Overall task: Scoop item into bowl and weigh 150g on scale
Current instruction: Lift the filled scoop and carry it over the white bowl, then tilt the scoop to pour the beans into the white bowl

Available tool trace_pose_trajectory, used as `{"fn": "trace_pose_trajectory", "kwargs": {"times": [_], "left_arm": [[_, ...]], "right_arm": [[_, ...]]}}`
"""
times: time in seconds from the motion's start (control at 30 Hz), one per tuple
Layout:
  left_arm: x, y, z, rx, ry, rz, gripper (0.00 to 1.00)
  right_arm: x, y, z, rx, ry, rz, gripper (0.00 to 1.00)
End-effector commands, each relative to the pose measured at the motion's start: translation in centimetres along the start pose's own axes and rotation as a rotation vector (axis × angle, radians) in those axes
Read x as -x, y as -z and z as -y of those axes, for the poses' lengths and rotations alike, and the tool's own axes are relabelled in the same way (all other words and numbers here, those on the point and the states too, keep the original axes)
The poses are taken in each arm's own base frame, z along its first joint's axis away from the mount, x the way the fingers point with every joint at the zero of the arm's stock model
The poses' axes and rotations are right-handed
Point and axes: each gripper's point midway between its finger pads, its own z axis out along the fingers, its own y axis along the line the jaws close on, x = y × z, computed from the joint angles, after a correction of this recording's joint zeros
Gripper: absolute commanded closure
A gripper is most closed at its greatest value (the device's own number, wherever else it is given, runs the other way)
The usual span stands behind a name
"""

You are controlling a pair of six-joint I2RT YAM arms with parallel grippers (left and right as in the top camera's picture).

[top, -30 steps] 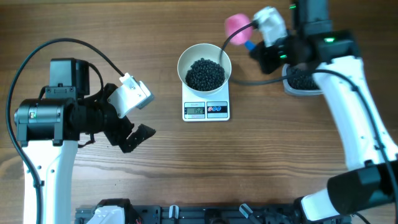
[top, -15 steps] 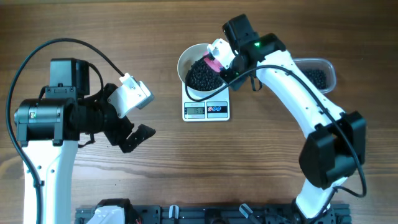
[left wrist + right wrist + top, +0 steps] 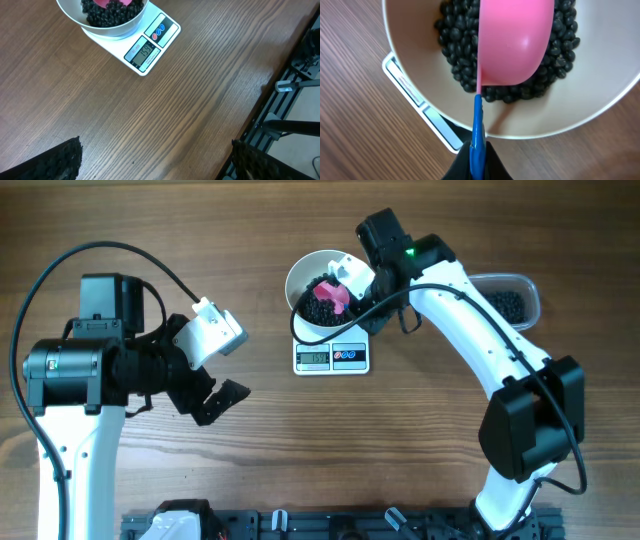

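The small round black beans (image 3: 318, 308) lie heaped in the round plain white bowl (image 3: 291, 286), which stands on the small white rectangular digital kitchen scale (image 3: 332, 358) on the brown wooden table (image 3: 300, 460). A small pink plastic scoop (image 3: 335, 295) sits over the heap inside the bowl. The right gripper (image 3: 349, 279) is directly beside it at the bowl's far right rim. The right wrist view alone shows the grip: the black fingers are clenched on the end of the thin blue handle (image 3: 477, 125), and the scoop's rounded back faces the camera, covering the middle of the beans. Whether it touches them cannot be told. The left wrist view shows the scale's lit display and two round buttons, though its digits are too small to read with certainty. The left gripper (image 3: 211, 401) hangs released, fingers spread wide, well apart from the bowl to its left. More beans lie in a clear rounded plastic tub (image 3: 528, 288) to the right.
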Motion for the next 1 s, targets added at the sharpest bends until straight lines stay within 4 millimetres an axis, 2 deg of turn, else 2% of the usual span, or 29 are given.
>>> {"fn": "trace_pose_trajectory", "kwargs": {"times": [0.0, 0.13, 0.2, 0.37, 0.67, 0.87, 0.97], "left_arm": [[0.1, -0.1, 0.1, -0.014, -0.012, 0.011, 0.0], [0.1, -0.1, 0.1, -0.014, -0.012, 0.011, 0.0], [0.1, -0.1, 0.1, -0.014, -0.012, 0.011, 0.0], [0.1, -0.1, 0.1, -0.014, -0.012, 0.011, 0.0], [0.1, -0.1, 0.1, -0.014, -0.012, 0.011, 0.0], [0.1, -0.1, 0.1, -0.014, -0.012, 0.011, 0.0], [0.1, -0.1, 0.1, -0.014, -0.012, 0.011, 0.0]], "right_arm": [[0.4, 0.0, 0.3, 0.084, -0.167, 0.042, 0.96], [1.6, 2.0, -0.8, 0.351, -0.252, 0.182, 0.96], [1.6, 2.9, 0.2, 0.406, -0.339, 0.217, 0.96], [1.2, 3.6, 1.1, 0.402, -0.386, 0.227, 0.96], [1.3, 7.5, 1.6, 0.266, -0.339, 0.287, 0.96], [0.4, 7.0, 3.3, 0.151, -0.345, 0.249, 0.96], [0.5, 6.8, 2.5, 0.163, -0.334, 0.235, 0.96]]}}
